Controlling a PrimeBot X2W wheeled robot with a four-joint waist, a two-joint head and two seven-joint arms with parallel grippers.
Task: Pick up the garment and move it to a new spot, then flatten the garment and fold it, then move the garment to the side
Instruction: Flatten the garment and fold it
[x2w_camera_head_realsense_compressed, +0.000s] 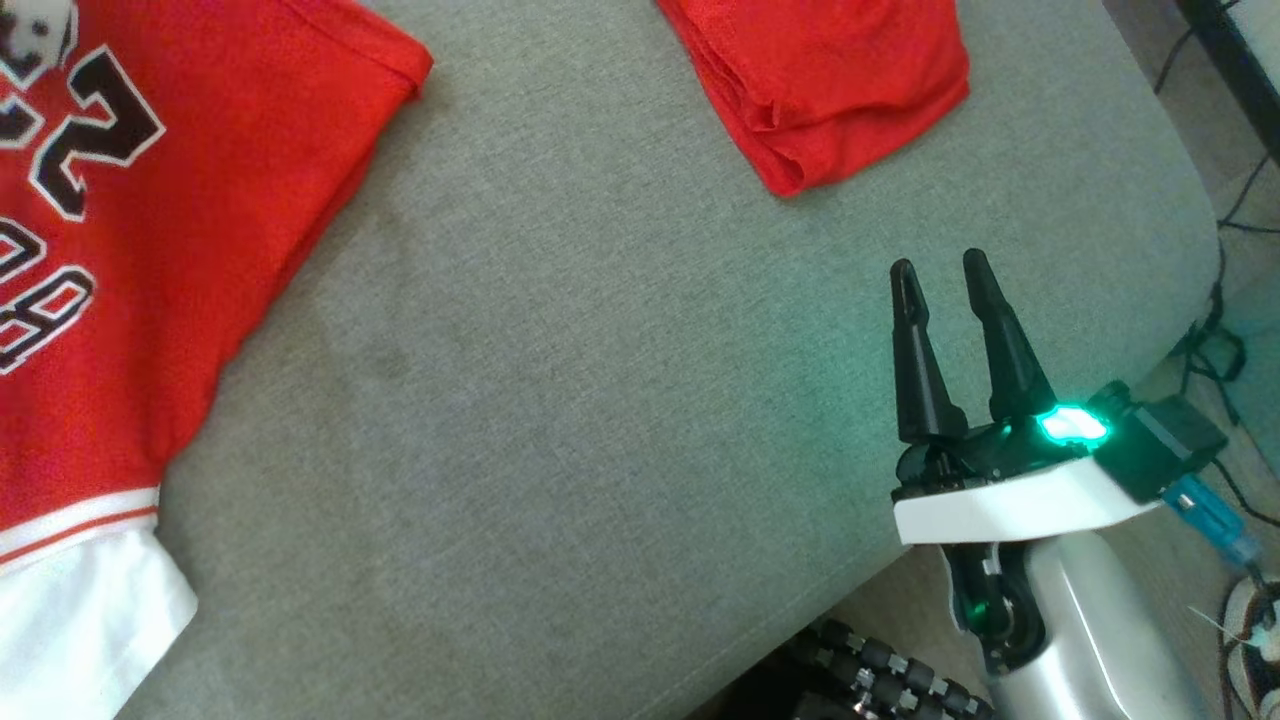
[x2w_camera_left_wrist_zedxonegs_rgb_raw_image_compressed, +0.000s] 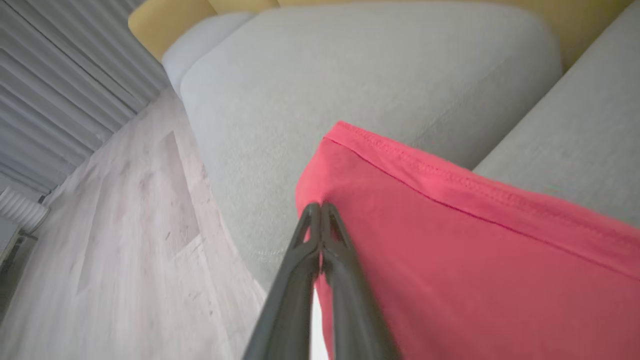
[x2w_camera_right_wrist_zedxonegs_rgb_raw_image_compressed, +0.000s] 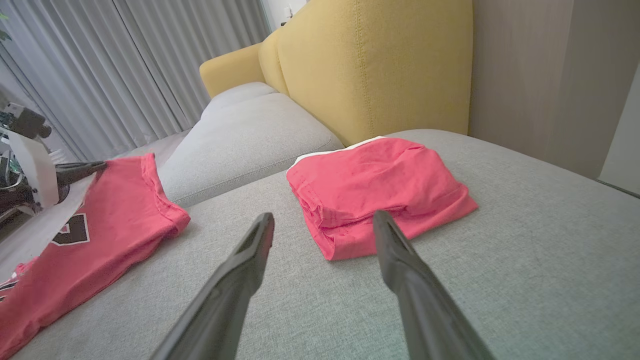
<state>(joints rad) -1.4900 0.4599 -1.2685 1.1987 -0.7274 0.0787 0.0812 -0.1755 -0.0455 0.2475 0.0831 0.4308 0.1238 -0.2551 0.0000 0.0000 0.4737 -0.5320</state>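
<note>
So, head camera first: the red jersey lies at the left of the grey sofa cushion. Its long axis runs top to bottom of the picture, with the white hem band nearest. A black "2" outlined in white reads upside down; the other characters are cut off. A folded red garment sits well apart at the top. The right gripper hovers near the cushion's front edge, fingers spread, nothing in them.

Left wrist camera: the left gripper is pinched tight on the jersey's stitched edge, with pale wood floor beyond.

Right wrist camera adds a yellow backrest and grey curtains.
</note>
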